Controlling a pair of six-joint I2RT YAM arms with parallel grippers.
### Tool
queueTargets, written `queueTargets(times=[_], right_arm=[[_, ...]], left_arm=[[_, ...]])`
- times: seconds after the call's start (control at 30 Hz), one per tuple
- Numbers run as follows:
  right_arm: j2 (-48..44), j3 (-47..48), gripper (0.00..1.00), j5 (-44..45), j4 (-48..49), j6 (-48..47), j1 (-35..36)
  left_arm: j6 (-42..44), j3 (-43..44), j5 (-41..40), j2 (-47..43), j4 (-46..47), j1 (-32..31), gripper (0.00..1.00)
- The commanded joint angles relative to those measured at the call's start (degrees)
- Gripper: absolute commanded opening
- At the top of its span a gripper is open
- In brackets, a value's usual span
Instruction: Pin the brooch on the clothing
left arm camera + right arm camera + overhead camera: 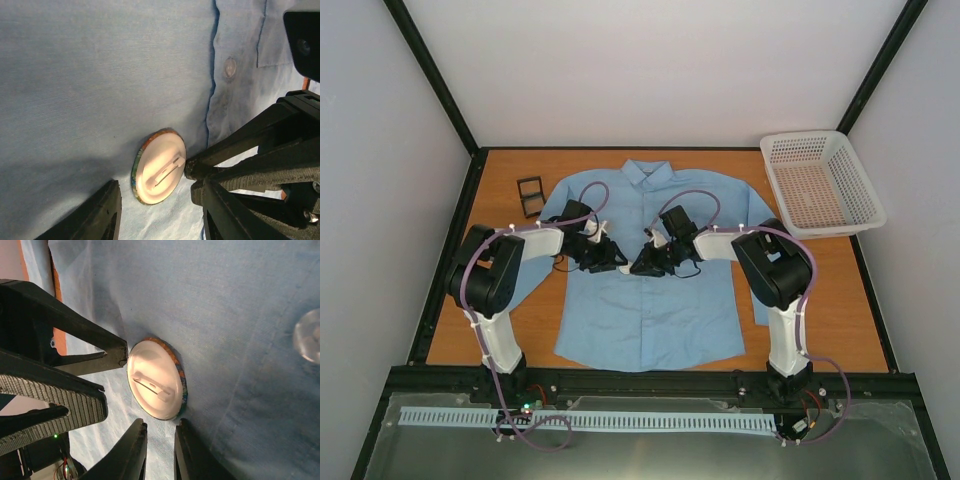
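The light blue shirt [650, 320] lies spread flat, collar at the far side. The brooch [159, 166] rests on its chest beside the button placket, white back and pin clasp facing the cameras, coloured rim showing. It also shows in the right wrist view [156, 380]. In the top view it shows as a small white spot between the gripper tips. My left gripper [160, 212] is open, its fingers either side of the brooch's near edge, not gripping it. My right gripper [161, 427] has its jaws slightly apart with only cloth between them. One fingertip [182, 427] is at the brooch's rim. The two grippers [628, 266] meet tip to tip.
A small black hinged box [530, 195] lies open on the table left of the collar. A white mesh basket [820, 183] stands at the far right. A shirt button [229, 66] sits just beyond the brooch. Orange table edge runs round the shirt.
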Motion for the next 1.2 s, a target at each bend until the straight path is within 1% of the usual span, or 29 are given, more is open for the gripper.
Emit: queueTargets(times=[0.0, 0.13, 0.37, 0.47, 0.73, 0.83, 0.87, 0.9, 0.97, 1.03, 1.1, 1.17], right_arm=[[1.78, -0.96, 0.18, 1.83, 0.93, 0.85, 0.42], [2.48, -0.80, 0.16, 1.65, 1.20, 0.96, 0.45], [2.72, -1.18, 0.15, 1.33, 1.93, 0.72, 0.42], [2.51, -1.17, 0.15, 1.30, 1.92, 0.47, 0.40], [2.08, -1.18, 0.15, 1.17, 1.93, -0.23, 0.42], [0.65, -1.18, 0.16, 0.65, 1.19, -1.60, 0.39], [-0.62, -1.03, 0.18, 0.87, 0.32, -2.78, 0.39], [-2.86, -0.86, 0.22, 1.17, -0.87, -4.29, 0.40], [-6.97, -0.99, 0.36, 2.45, -3.76, -7.85, 0.39], [-10.93, -1.69, 0.45, 3.24, -5.76, -12.36, 0.24], [-14.65, -3.05, 0.50, 3.72, -7.62, -16.33, -0.42], [-18.47, -5.13, 0.54, 2.78, -8.15, -18.24, -1.90]], left_arm=[[0.14, -0.10, -0.90, 1.08, 1.03, 0.08, 0.47], [-1.06, -1.00, 3.44, 2.21, 3.20, 0.06, 0.46], [-2.10, -0.73, 4.19, 0.07, 4.25, 0.14, 0.40], [-2.20, -0.53, 3.64, -0.04, 4.09, 0.08, 0.34], [-1.67, -0.62, 1.67, 0.12, 3.51, 0.15, 0.12], [-1.03, -0.39, 1.19, -0.77, 3.30, 0.15, 0.07], [-0.61, -0.17, 1.29, -1.17, 2.99, 0.17, 0.04], [0.24, 0.09, 1.30, -1.73, 2.70, 0.17, 0.02], [1.45, 0.12, 0.81, -3.41, 2.23, 0.15, 0.01], [2.70, -0.20, 1.11, -5.63, 2.44, 0.15, 0.01], [3.73, -0.66, 2.25, -8.62, 2.82, 0.15, 0.01], [4.72, -1.39, 4.16, -11.85, 3.75, 0.17, 0.01]])
